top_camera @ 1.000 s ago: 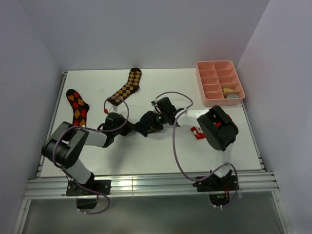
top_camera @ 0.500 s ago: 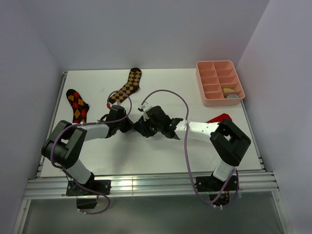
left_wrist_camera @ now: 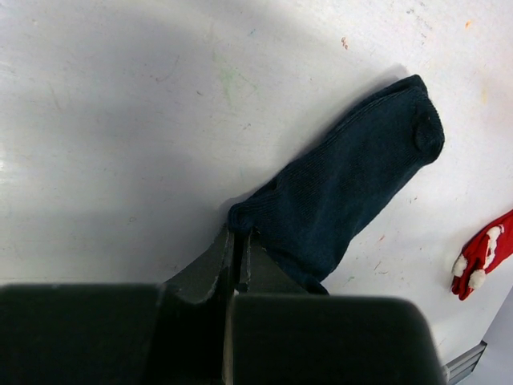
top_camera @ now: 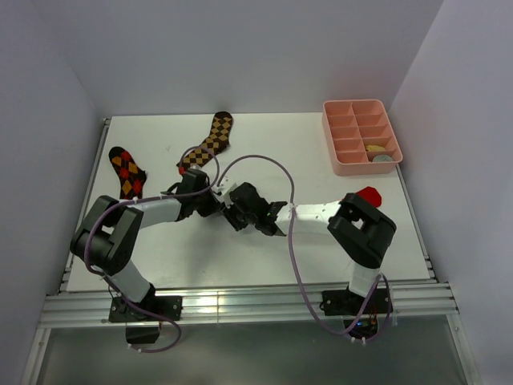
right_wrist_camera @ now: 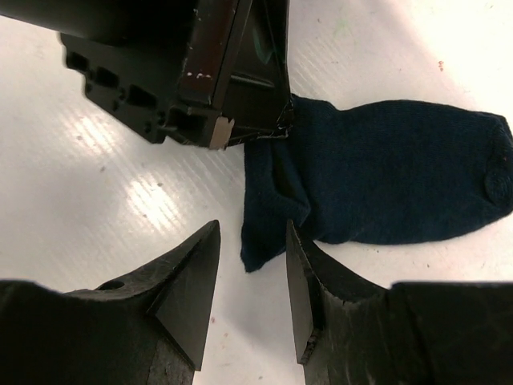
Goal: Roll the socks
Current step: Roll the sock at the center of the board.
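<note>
A dark navy sock (left_wrist_camera: 345, 184) lies flat on the white table, toe pointing away from the left gripper. My left gripper (left_wrist_camera: 239, 237) is shut, pinching the edge of the sock's cuff. The right wrist view shows the same sock (right_wrist_camera: 385, 184), its cuff folded over, with the left gripper (right_wrist_camera: 276, 128) holding its upper corner. My right gripper (right_wrist_camera: 252, 249) is open just short of the cuff's lower corner, which lies between the fingertips without being gripped. From above, the two grippers meet at mid-table: left gripper (top_camera: 210, 200), right gripper (top_camera: 237, 212).
A red sock with white trim (left_wrist_camera: 481, 261) lies beyond the navy one and shows behind the right arm's elbow (top_camera: 367, 195). Two long checkered socks (top_camera: 207, 143) (top_camera: 127, 172) lie at the back left. A pink compartment tray (top_camera: 361, 136) stands at the back right.
The right arm has stretched leftward, bringing its gripper up against the left gripper, and its jaws have widened. The left gripper has turned slightly and stays shut.
</note>
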Motion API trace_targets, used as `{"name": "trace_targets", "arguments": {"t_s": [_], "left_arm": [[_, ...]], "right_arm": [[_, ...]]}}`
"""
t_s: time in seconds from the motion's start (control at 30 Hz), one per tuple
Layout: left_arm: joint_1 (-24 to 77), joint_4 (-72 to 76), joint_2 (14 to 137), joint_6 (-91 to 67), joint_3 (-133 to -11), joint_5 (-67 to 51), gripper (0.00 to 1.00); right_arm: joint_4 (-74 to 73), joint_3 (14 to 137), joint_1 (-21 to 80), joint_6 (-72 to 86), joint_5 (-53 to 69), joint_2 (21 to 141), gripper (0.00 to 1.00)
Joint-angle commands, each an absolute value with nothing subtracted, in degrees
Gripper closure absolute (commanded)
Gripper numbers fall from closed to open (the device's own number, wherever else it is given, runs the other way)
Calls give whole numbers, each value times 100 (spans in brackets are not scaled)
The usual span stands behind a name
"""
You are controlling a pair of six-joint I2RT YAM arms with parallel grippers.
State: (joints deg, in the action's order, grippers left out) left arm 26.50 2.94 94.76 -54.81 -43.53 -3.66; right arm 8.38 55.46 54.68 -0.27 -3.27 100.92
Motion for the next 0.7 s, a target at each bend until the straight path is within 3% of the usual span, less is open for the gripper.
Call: {"name": "trace_targets", "arguments": {"t_s": [0.0,0.5,0.6,0.67], "left_arm": [[2681,-141,9571,-5300,-4482,-413,100],[2681,-105,9633,-5265,-4535,-615,100],[2681,-132,9659,-5256,-4588,-633,100],[2681,-123,9650,-5264,-4605,-659,100]], "right_arm": [[1099,5871,5528,-281,-562,10300,54],[836,6231,5546,-229,-888,11153,53],[572,6284,5546,-132,-941,11285,61],[301,6354,5537,-70,-941,11320,76]]}}
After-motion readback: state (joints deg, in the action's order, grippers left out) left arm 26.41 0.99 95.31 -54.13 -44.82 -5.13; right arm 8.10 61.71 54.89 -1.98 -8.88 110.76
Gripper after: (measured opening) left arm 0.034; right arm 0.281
